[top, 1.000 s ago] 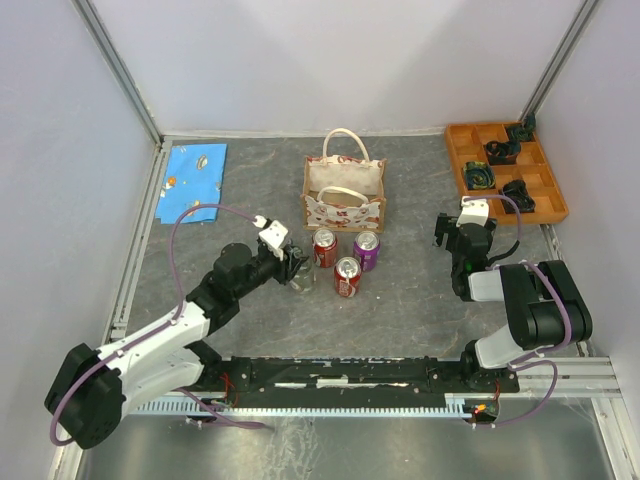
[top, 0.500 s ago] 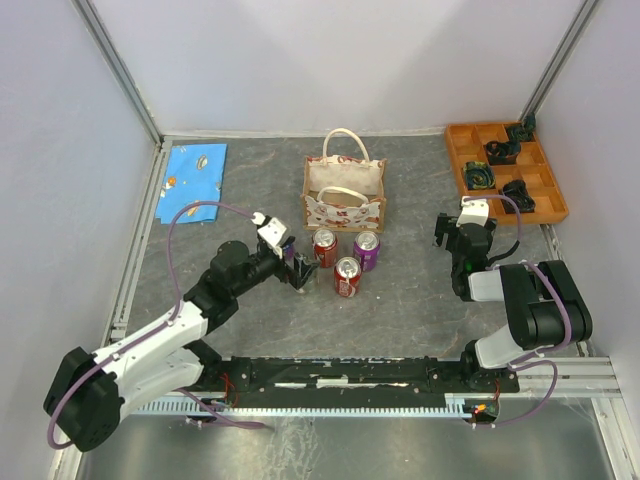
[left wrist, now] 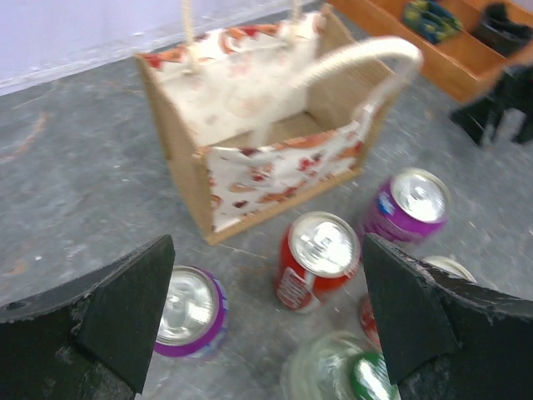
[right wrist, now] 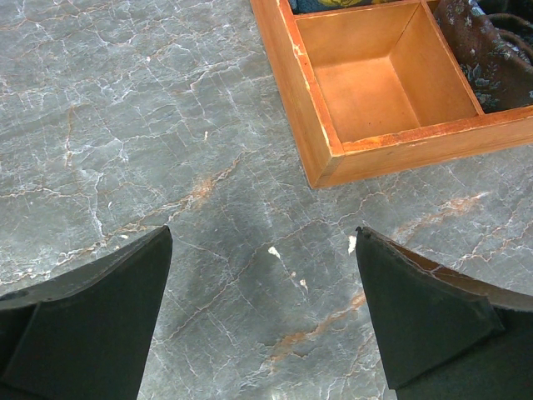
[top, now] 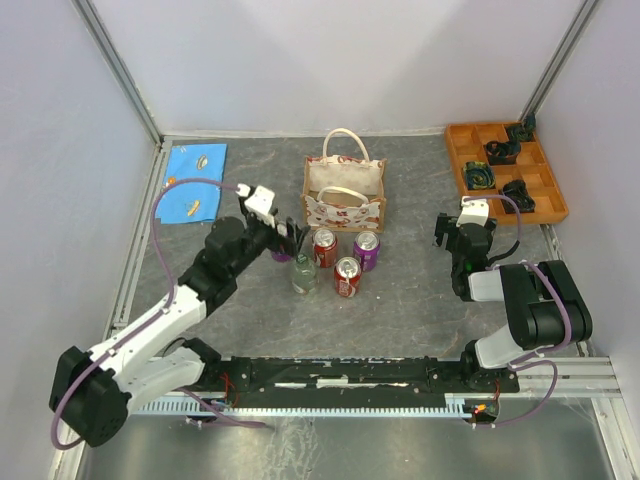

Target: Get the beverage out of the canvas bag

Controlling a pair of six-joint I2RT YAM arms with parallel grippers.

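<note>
The canvas bag (top: pixel 344 192) (left wrist: pixel 266 125) stands upright at the back middle, handles up; the wrist view shows only bare tan floor inside it. In front of it stand a red can (top: pixel 325 247) (left wrist: pixel 321 260), a purple can (top: pixel 366 250) (left wrist: pixel 412 204), a second red can (top: pixel 347 277) and a clear bottle with a green cap (top: pixel 303 274) (left wrist: pixel 350 375). Another purple can (left wrist: pixel 190 307) stands left of these. My left gripper (top: pixel 287 240) (left wrist: pixel 266 325) hangs open above the cans, holding nothing. My right gripper (top: pixel 450 235) (right wrist: pixel 262 308) is open over bare table.
An orange compartment tray (top: pixel 505 170) (right wrist: pixel 308 92) with dark items sits at the back right. A blue patterned cloth (top: pixel 192 183) lies at the back left. Grey walls close in the table on three sides.
My left gripper opened and let go of the clear bottle, which now stands on the table. The gripper then rose and drew back toward the bag. The right arm stayed still.
</note>
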